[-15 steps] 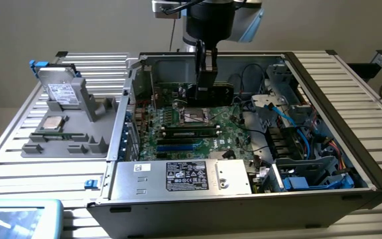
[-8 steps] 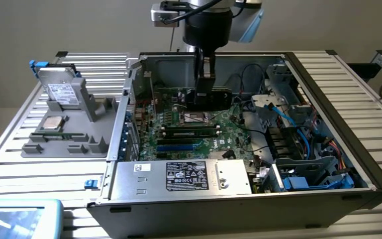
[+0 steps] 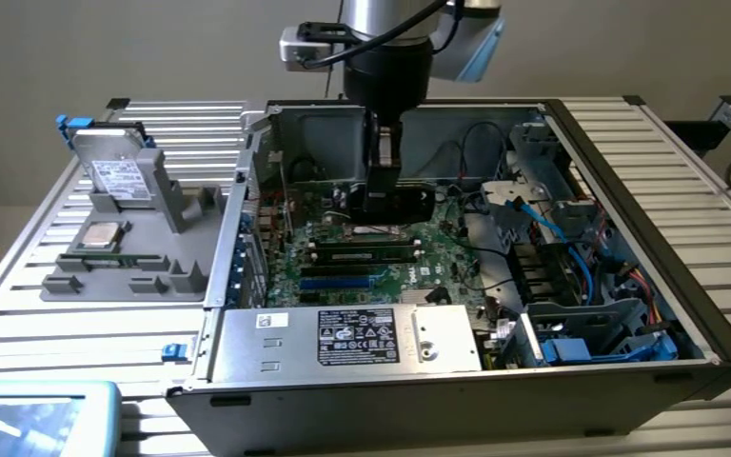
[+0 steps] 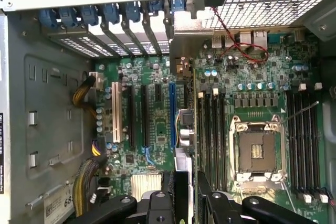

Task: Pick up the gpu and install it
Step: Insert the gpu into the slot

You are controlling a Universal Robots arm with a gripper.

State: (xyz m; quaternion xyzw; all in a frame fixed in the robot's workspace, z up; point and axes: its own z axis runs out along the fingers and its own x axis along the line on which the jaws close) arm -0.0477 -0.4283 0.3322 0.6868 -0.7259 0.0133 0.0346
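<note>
Exterior view first: the pc case [image 3: 708, 333] lies on its side with the big panel off, so the whole inside is open from above; its walls box it in all round, and the arm drops into the middle, well apart from the drive bay [image 3: 569, 314] at the exterior view's right. The gripper [image 3: 385, 190] sits low over the motherboard [image 3: 340, 271], pinching the gpu [image 3: 406, 205], which shows as a dark block right above the board; can't tell if it touches a slot. Inside the case I count one motherboard, one power supply [image 3: 353, 338] along the near wall, plus a tangle of cables [image 3: 569, 257]. At the exterior view's left one grey tray [image 3: 137, 281] sits on the slatted table [image 3: 35, 314]; it holds one hard drive [image 3: 118, 176] propped up on edge and one cpu [image 3: 102, 235] lying flat.

Wrist view: the fingers [image 4: 205, 203] are clamped on the gpu [image 4: 184, 129], seen edge-on and upright; it runs just beside the blue slot [image 4: 172, 108], with the memory slots [image 4: 210, 129] on its other side. Slot count: one white slot [image 4: 116, 111], two long black slots [image 4: 127, 114], one blue; also one cpu socket [image 4: 257, 150] with its contacts bare. Past the white slot there's the metal power supply with its cables, so little room there; a row of blue clips [image 4: 89, 14] lines the rear edge.
</note>
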